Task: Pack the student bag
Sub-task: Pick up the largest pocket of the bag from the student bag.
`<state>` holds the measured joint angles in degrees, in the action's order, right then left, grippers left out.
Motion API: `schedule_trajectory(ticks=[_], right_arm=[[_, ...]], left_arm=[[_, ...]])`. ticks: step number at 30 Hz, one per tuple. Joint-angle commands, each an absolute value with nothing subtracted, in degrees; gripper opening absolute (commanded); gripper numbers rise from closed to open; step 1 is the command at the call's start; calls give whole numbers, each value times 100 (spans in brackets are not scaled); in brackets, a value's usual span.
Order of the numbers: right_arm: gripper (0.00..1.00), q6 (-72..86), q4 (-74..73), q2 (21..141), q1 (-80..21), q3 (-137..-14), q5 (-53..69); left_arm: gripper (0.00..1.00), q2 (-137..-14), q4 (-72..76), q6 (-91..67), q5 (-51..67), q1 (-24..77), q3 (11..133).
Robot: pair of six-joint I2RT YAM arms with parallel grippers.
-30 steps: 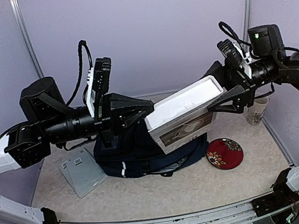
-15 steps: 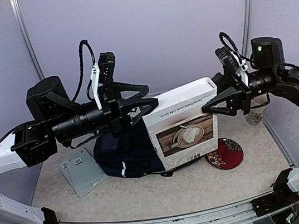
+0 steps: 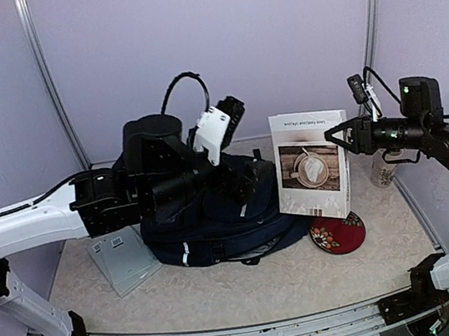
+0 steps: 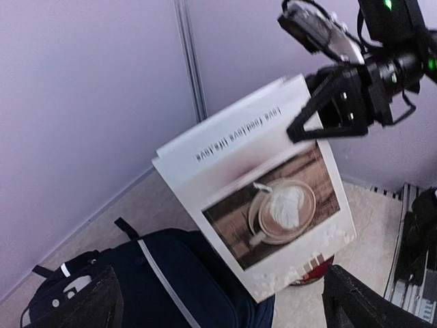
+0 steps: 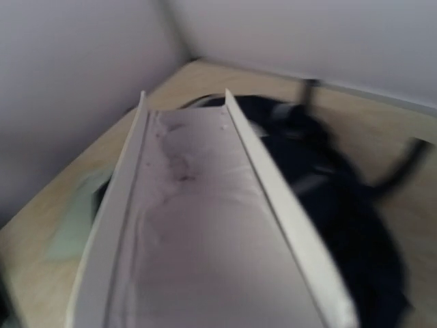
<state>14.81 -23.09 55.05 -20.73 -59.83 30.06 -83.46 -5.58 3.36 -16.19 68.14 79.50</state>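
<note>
The student bag (image 3: 208, 228) is matt navy cloth with smooth white woven trim. The book (image 3: 313, 163) has a smooth, slightly glossy white card cover and pale paper page edges. The plate (image 3: 342, 235) looks glazed and shiny; the tabletop (image 3: 251, 286) is matt, speckled beige.

The beige speckled table (image 3: 251, 286) carries the navy student bag (image 3: 217, 228), lying at its middle. Left of the bag lie two flat grey packets (image 3: 124, 259), overlapping. At the bag's right sits a red floral plate (image 3: 340, 233); a pale cup (image 3: 384, 169) stands by the right wall.
</note>
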Motion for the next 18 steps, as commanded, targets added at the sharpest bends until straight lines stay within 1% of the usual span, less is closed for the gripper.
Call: schedule_trajectory(ticks=[1, 7, 8, 13, 18], right_arm=[[4, 2486, -1634, 5110, -1583, -5594, 2631], [2, 2971, -1601, 4771, -1131, -5428, 1986], [2, 2994, -1645, 4726, -1121, -5469, 1780], [0, 3374, -1711, 4481, -1111, -5396, 1086], [0, 3574, -2110, 4122, -1108, -5352, 698]], left_arm=[[99, -9001, -1206, 716, -1701, 7099, 8082], [99, -9993, -1960, 827, -1658, 7179, 8535], [99, -10226, -2090, 869, -1783, 7196, 8599], [99, -11121, -2103, 1445, -3626, 7447, 8643], [99, -11598, -2024, 1338, -3673, 7462, 8921]])
